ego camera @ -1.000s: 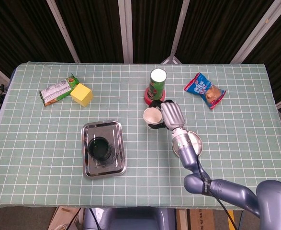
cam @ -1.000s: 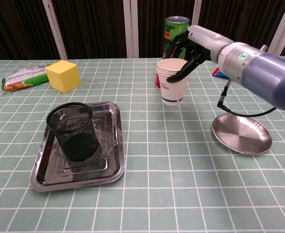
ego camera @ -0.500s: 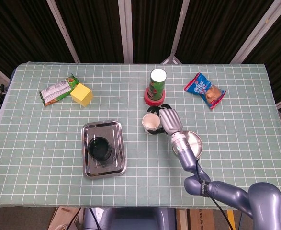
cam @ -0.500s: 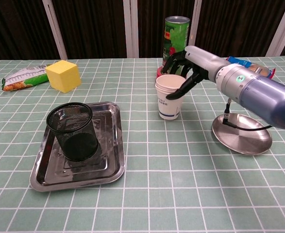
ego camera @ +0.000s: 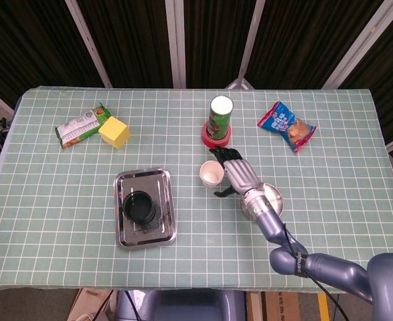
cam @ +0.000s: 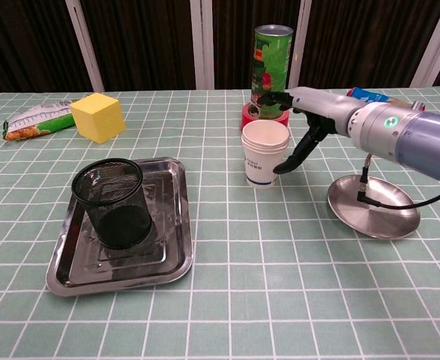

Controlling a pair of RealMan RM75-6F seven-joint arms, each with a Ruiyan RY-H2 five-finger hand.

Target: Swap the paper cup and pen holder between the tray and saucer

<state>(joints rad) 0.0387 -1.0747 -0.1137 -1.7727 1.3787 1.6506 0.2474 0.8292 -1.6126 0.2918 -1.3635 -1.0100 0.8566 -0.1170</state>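
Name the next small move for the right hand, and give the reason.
Probably draw the right hand back clear of the paper cup. The cup stands upright on the cloth between the tray and the saucer, fingers spread beside it, and the pen holder in the tray needs moving.

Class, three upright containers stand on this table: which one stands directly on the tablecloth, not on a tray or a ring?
The white paper cup beside the right hand. The black mesh pen holder sits in the steel tray, and the green canister stands on a red ring.
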